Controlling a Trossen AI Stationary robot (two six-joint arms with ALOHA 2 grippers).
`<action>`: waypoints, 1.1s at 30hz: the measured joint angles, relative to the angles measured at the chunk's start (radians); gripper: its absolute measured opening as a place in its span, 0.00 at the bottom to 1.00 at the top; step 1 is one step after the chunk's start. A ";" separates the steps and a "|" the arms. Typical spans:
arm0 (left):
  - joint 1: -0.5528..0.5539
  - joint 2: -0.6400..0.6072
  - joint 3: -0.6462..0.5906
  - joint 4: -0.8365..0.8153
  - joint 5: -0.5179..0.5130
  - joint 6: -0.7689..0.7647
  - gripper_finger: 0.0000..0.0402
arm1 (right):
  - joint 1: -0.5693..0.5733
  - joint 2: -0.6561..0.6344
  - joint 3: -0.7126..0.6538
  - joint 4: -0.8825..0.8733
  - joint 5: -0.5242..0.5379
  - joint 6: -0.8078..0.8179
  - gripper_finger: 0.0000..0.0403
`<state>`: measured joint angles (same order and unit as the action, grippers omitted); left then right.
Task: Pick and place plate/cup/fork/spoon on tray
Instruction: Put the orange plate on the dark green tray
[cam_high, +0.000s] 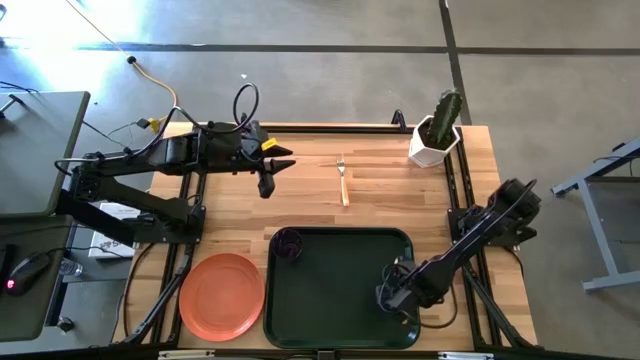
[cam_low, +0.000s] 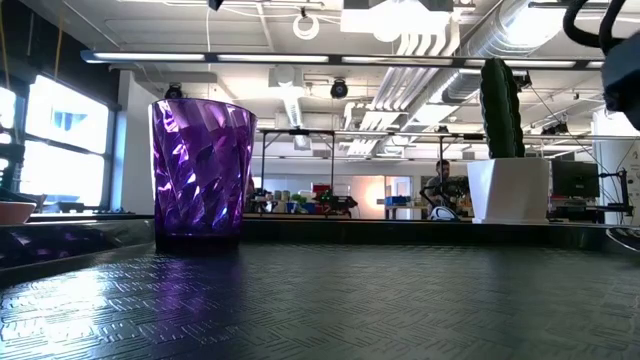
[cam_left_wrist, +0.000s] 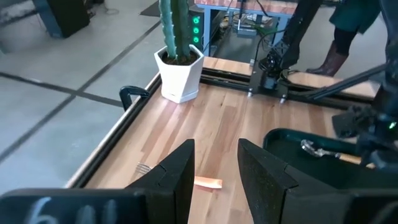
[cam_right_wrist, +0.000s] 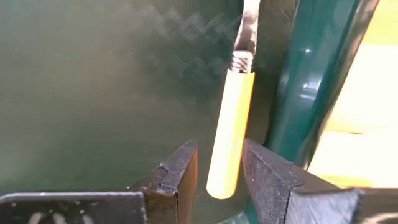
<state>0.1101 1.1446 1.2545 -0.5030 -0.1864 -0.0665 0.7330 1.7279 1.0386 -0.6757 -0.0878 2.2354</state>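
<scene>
Spoon (cam_right_wrist: 231, 134) — lying in tray (cam_high: 335, 325), between parted right claw (cam_right_wrist: 219, 171) fingers | left claw (cam_left_wrist: 216, 180) — parted, high over table, left of fork (cam_high: 342, 180)

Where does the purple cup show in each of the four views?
High view: the cup stands in the tray's far left corner.
Low view: the cup stands large at left, upright on the tray floor.
Left wrist view: not in it.
Right wrist view: not in it.
Shared landmark: the cactus in its white pot, seen in the high, low and left wrist views.
</scene>
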 joint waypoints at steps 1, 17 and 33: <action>0.000 0.000 0.000 0.000 0.000 0.019 0.28 | 0.000 -0.006 0.000 -0.001 0.016 0.005 0.29; 0.000 0.005 0.265 -0.399 -0.004 0.131 0.28 | -0.078 -0.115 0.000 -0.100 0.306 -0.045 0.29; 0.000 0.009 0.226 -0.935 0.053 -0.009 0.28 | -0.237 -0.154 0.000 -0.111 0.364 -0.292 0.29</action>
<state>0.1096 1.1540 1.4807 -1.4384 -0.1331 -0.0756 0.4965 1.5742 1.0386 -0.7870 0.2757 1.9437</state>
